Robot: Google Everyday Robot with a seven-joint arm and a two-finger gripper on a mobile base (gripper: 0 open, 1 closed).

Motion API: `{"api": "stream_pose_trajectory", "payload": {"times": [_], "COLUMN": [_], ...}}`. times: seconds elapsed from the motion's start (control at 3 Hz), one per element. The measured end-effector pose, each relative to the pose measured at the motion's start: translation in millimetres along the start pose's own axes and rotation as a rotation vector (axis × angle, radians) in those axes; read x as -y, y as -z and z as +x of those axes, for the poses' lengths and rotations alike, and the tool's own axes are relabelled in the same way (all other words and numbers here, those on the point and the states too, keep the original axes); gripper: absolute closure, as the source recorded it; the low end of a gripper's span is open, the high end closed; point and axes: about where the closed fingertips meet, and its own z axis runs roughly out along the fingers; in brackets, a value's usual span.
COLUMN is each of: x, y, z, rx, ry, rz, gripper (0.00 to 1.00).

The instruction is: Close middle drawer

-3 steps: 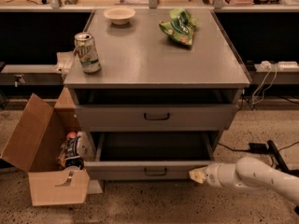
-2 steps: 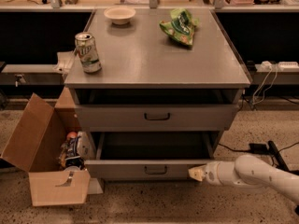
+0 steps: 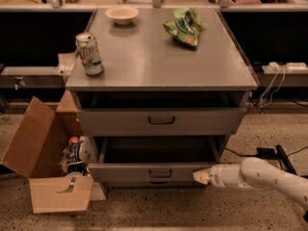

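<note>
You are looking at a grey metal cabinet that is standing on a speckled floor in front of a dark counter. The middle drawer is sticking well out of the cabinet, low in the view, with its shallow dark tray lying open behind its front. Above it, the top drawer is sitting slightly out from under the cabinet top. An open cardboard box is sitting on the floor just to the left of the cabinet, holding some packets. Your white arm is reaching in low from the right, and the gripper is touching the right end of the middle drawer's front. Its fingers are lying together in one point and are gripping nothing. On the cabinet top, a crumpled green bag is lying toward the back right, a drinks can is standing upright near the left edge, and a small pale bowl is sitting at the back left. The drawer's small dark handle is showing at the middle of its front, left of the gripper.
</note>
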Motion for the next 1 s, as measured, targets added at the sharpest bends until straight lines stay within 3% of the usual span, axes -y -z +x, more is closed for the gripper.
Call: {"api": "stream_pose_trajectory", "payload": {"times": [1.0], "x": [7], "y": [-10], "z": [-22], "rx": [0.013], "ry": [0.016], "rz": [-0.008], "gripper": [1.00]}}
